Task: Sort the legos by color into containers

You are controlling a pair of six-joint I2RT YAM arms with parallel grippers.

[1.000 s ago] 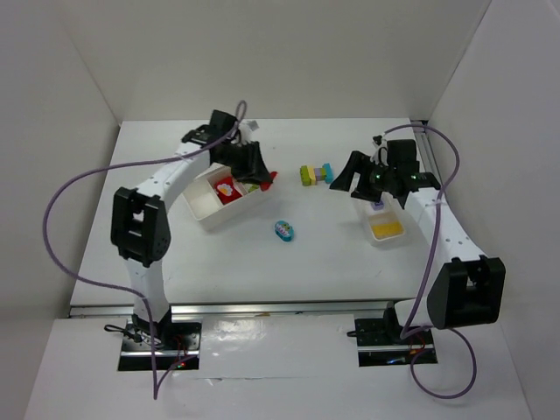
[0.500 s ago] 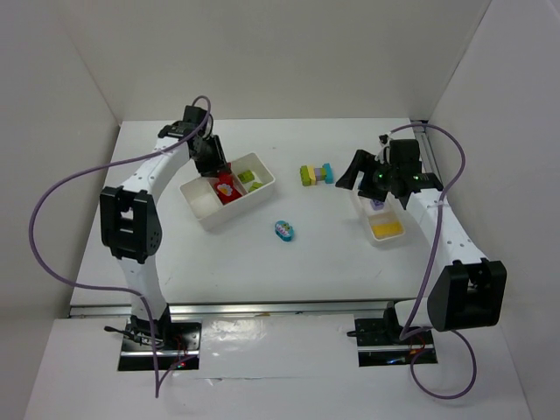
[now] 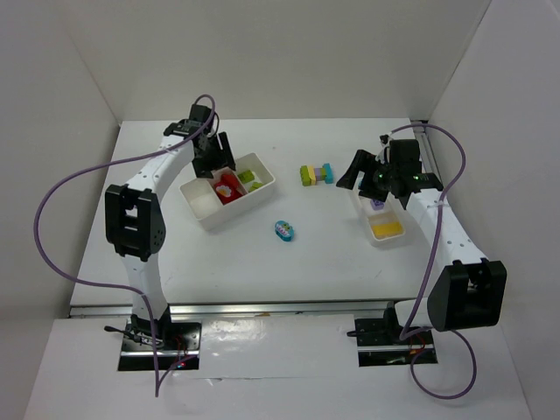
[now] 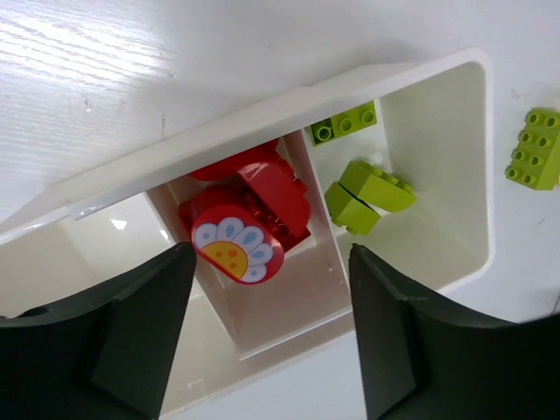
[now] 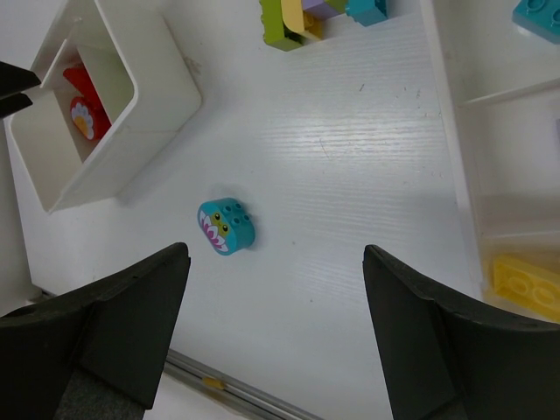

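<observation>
The wide white tray [image 3: 194, 208] holds red legos, one with a flower face [image 4: 236, 248], in its middle compartment. Lime green legos [image 4: 367, 194] lie in its right compartment. My left gripper [image 4: 271, 259] hangs open just above the middle compartment, with nothing between its fingers. A cyan lego [image 3: 283, 229] with a printed face lies alone on the table. A stacked green, yellow, purple and cyan lego row [image 3: 317, 173] sits further back. My right gripper [image 3: 352, 179] is open and empty above the table, beside the narrow tray [image 3: 372, 236], which holds a yellow lego [image 3: 386, 228].
The wide tray's left compartment [image 3: 200, 199] looks bare. White walls enclose the table at the back and both sides. A metal rail [image 5: 227, 389] runs along the near table edge. Purple cables loop off both arms.
My left arm has swung from the tray's right end back over its middle, and its jaws have opened. The right arm has hardly moved.
</observation>
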